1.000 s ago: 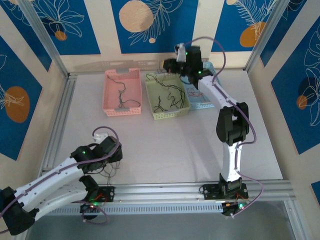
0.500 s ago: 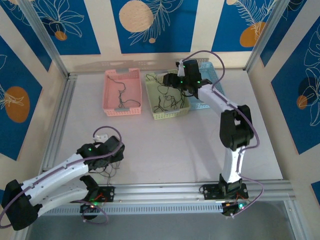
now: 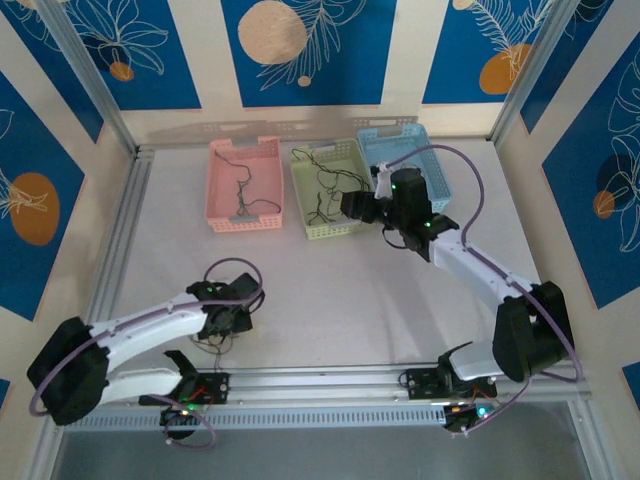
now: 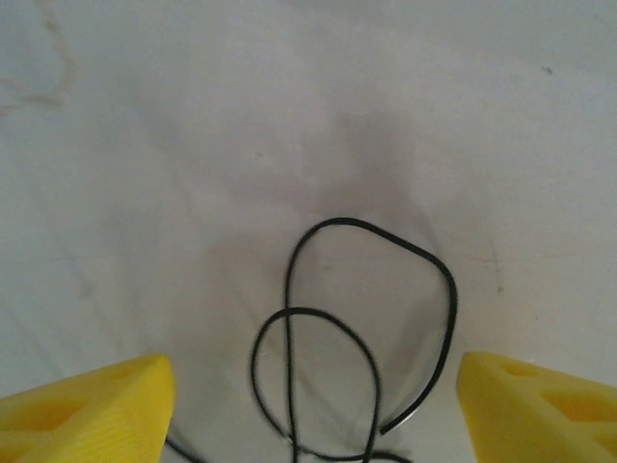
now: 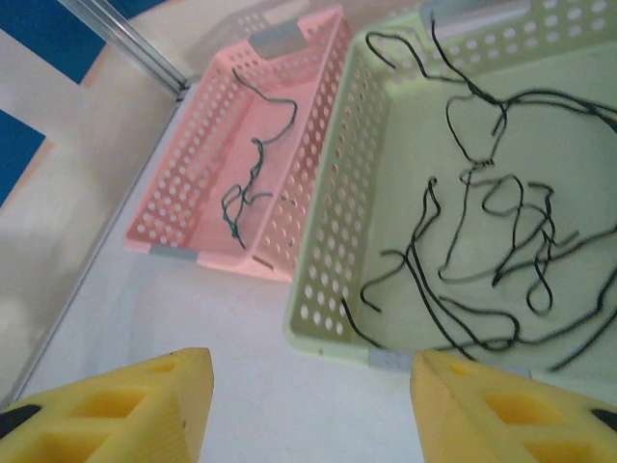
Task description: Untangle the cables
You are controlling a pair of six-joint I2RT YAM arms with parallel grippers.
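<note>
L gripper: we see the left gripper released. Its yellow fingers stand wide apart, low over the table nr the near-left corner, w/ nothing clamped.
Cable at L: one black cable lies flat in loops betw. those fingers and touches neither. From above we make out a small dark tangle just beside that gripper, nr the near edge.
R gripper: the right gripper is also released, fingers apart w/ nothing betw. them. It hovers over the green basket's right side.
Green basket: the green basket sits mid far edge. Several black cables sprawl & cross on its floor.
Pink basket: the pink basket is just left of the green one. One thin greenish cable snakes along its floor.
Blue basket: the blue basket is just right of the green one, toward the far-right corner.
In the way: from above, the right arm and its wrist cover the green basket's near-right corner & the blue basket's near end. A lilac hose arcs beside the blue one. The left arm hides part of the tangle.
Around: aluminium frame rails border the table. Blue wall panels carry white leaf drawings & orange discs.
Labels: we note a grey tab on the basket rims. Any text is too small to read.
</note>
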